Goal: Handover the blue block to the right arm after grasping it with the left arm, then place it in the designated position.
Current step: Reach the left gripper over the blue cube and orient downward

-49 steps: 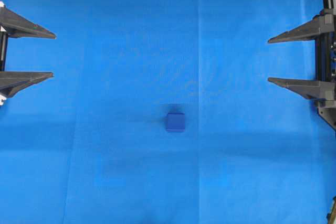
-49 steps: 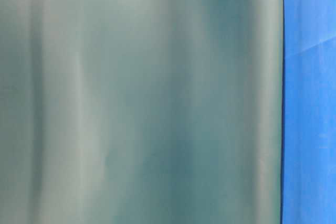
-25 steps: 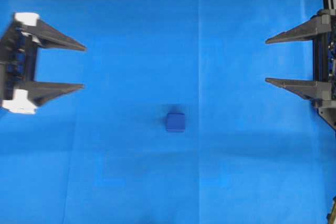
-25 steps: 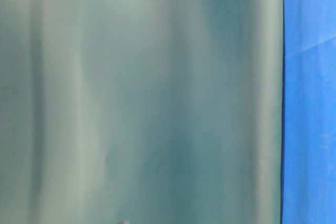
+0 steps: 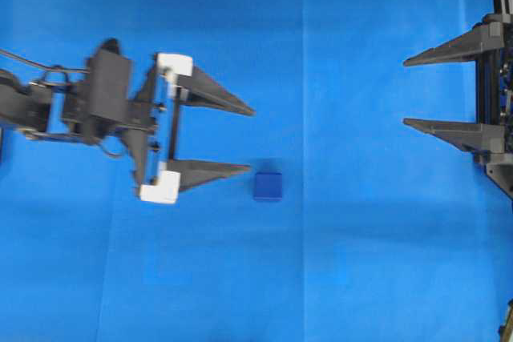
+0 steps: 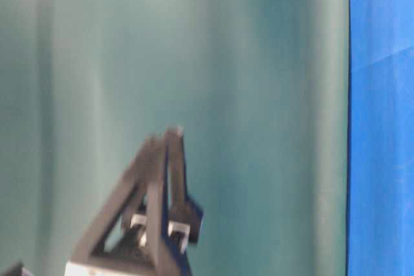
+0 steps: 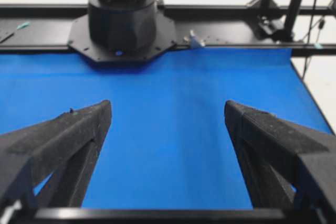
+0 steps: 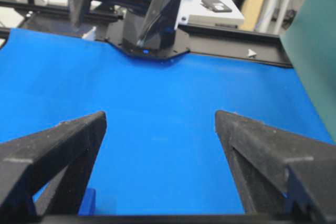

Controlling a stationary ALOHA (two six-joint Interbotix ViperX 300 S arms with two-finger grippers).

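Table cover: bright blue cloth (image 5: 361,262) – faint fold lines
Side panel: teal-green sheet (image 6: 194,63)
Frame: black rails (image 7: 47,19) – cloth's far edge
Beyond: cluttered white desk (image 8: 210,14)

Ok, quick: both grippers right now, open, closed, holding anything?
Left gripper: open, empty, beside the blue block.
Right gripper: open, empty.

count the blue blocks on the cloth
1. The blue block sits near the middle of the cloth, just past the tip of the left claw's lower finger. No others show.
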